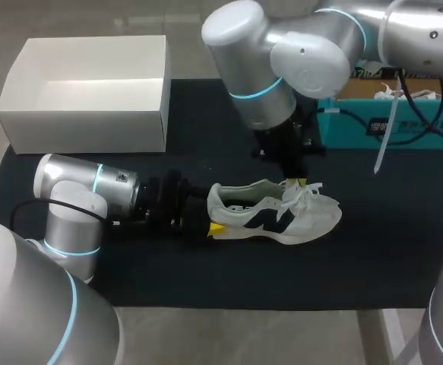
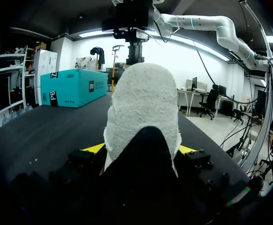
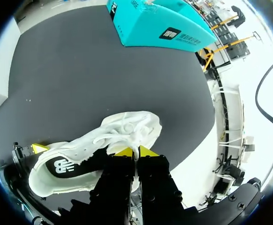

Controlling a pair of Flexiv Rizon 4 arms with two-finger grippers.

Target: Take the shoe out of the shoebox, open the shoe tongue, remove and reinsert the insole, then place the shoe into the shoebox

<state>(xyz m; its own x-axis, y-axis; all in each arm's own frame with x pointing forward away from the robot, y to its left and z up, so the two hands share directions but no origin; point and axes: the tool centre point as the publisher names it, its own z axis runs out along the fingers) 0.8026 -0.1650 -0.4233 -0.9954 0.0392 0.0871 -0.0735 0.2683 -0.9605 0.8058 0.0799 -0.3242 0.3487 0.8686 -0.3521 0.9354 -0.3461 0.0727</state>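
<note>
Logging black surface carrying open white shoebox, label-printed teal box, white sneaker; my left jaws clamp its heel, my right jaws pinch its tongue.

Left arm lies low and level, coming in from the near left. Left gripper: yellow fingertips spread wide, one on each side of the heel of the shoe, both touching it. Right arm reaches down from the far right, wrist vertical. Right gripper: tips nearly together (a thin white strip of the shoe sits between them, apparently pinched).
</note>
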